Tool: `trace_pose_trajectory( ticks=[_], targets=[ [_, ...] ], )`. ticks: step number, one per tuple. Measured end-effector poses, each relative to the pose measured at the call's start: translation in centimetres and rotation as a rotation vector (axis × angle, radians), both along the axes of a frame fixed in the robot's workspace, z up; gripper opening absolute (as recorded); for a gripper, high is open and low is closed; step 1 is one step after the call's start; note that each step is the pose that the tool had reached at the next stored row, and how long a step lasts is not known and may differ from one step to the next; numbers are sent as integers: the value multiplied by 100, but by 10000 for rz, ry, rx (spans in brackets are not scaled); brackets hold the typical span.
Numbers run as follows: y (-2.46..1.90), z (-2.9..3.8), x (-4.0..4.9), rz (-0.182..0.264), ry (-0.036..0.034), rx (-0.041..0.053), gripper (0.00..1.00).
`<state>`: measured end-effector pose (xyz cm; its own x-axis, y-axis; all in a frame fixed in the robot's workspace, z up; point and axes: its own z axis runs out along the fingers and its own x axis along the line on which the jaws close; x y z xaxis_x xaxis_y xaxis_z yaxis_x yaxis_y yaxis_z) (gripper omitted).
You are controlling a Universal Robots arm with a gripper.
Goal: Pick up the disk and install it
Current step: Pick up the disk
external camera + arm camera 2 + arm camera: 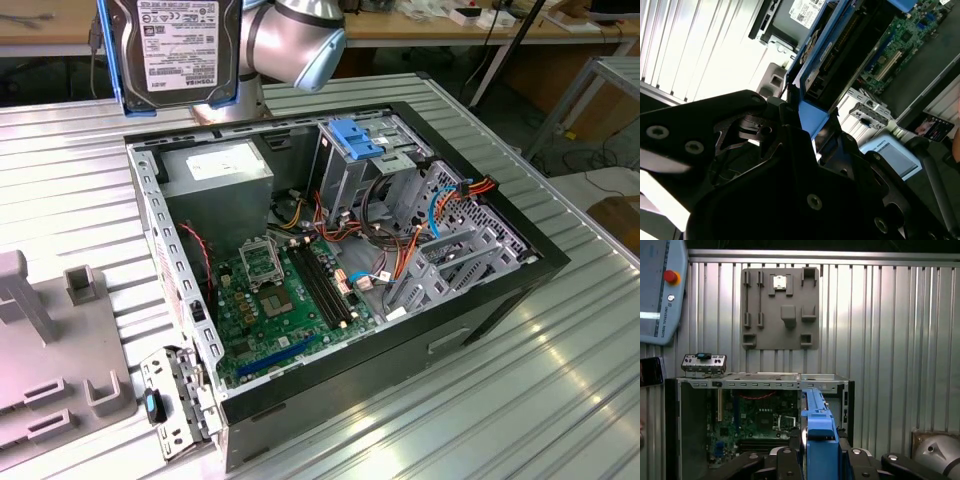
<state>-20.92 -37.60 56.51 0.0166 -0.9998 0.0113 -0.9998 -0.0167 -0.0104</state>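
Observation:
The disk [180,45], a dark drive with a white label in a blue carrier rail, hangs upright above the back corner of the open computer case [480,300], on the exterior view's left. In both wrist views my gripper [820,452] is shut on the disk's blue rail [816,420], its black fingers [790,125] on either side. The disk's blue end tab [812,117] sits right at the fingers. Inside the case stands the grey drive cage with a blue bracket [355,140] on top. The disk is well above it and apart from it.
The case lies open on a ribbed metal table [560,400], with its motherboard [270,300] and cables exposed. A grey fixture plate [40,370] lies on the exterior view's left. A loose metal bracket [175,400] sits by the case's front corner. A teach pendant [660,290] rests nearby.

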Motion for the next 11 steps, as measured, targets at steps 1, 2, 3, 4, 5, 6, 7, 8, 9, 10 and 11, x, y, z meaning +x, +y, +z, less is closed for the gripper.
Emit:
trace_pose_trajectory(
  ticks=[1,2,3,4,5,6,7,8,9,10,11],
  targets=[
    [0,0,34,0,0,0,37],
    [0,0,56,0,0,-1,37],
    [0,0,107,0,0,0,37],
    [0,0,141,0,0,-1,37],
    [0,0,167,0,0,0,37],
    [0,0,214,-1,0,0,37],
    [0,0,250,0,0,0,37],
    [0,-1,302,0,0,0,37],
    [0,-1,336,0,1,-1,37],
    [0,-1,357,0,0,0,37],
    [0,-1,385,0,0,0,37]
  ],
)
